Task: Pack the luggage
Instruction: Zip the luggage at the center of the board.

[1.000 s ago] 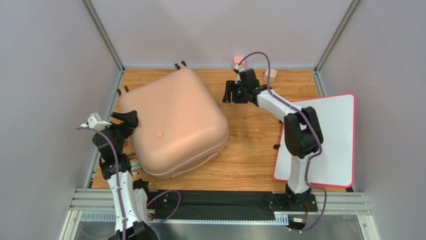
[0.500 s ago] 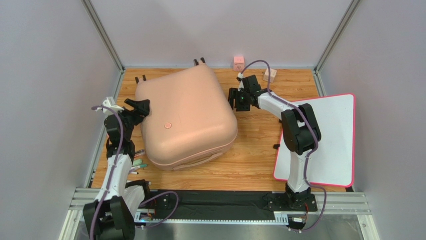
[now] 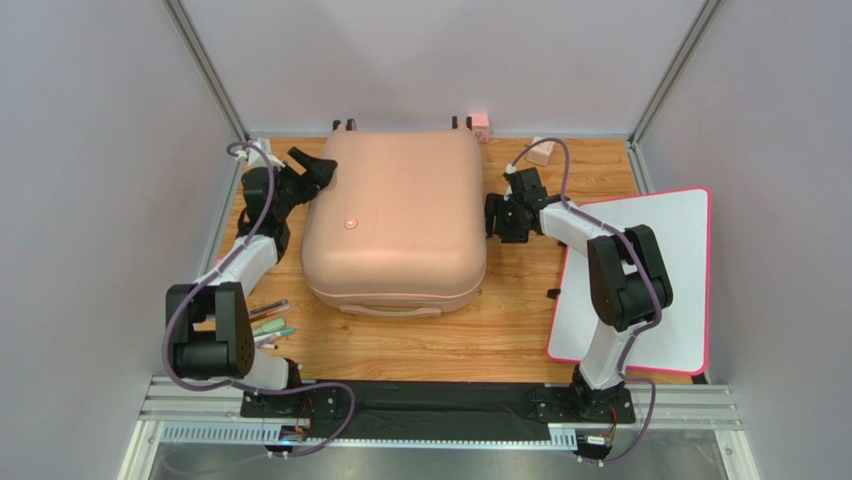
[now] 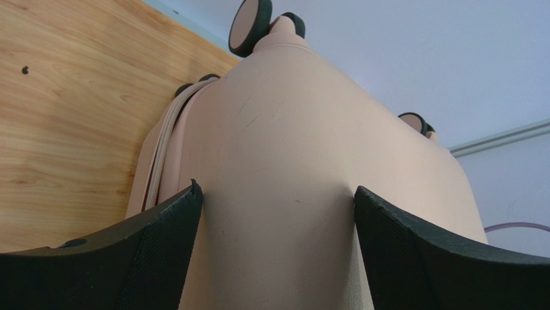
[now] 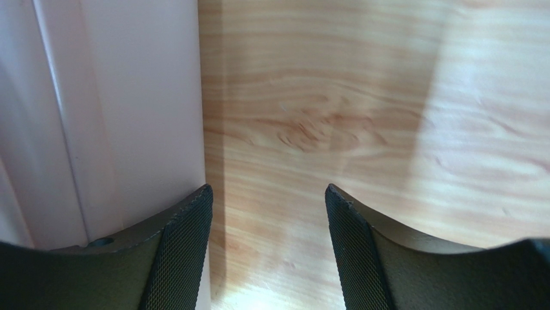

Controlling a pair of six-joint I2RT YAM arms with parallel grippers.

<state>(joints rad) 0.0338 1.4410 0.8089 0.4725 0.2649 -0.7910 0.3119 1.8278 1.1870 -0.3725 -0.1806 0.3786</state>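
The luggage (image 3: pixel 395 215), a pale pink hard-shell suitcase, lies closed and flat at the back middle of the table. Its round emblem (image 3: pixel 350 224) faces up and its caster wheels (image 3: pixel 345 125) point at the back wall. My left gripper (image 3: pixel 315 170) is open at the case's far-left corner. In the left wrist view both fingertips (image 4: pixel 193 194) press against the rounded shell (image 4: pixel 303 148), gripping nothing. My right gripper (image 3: pixel 493 218) is open at the case's right side. In the right wrist view one finger (image 5: pixel 190 226) lies along the side wall (image 5: pixel 129 116), with bare wood between the jaws.
A flat white board with a pink rim (image 3: pixel 650 280) lies at the right. Several pens (image 3: pixel 270 325) lie near the left arm's base. A pink cube (image 3: pixel 481 122) and a small beige block (image 3: pixel 541 151) sit by the back wall. Enclosure walls stand close on three sides.
The luggage has turned clockwise and slid back and right until square with the table. My left gripper followed its corner toward the back. My right gripper drew back to the right.
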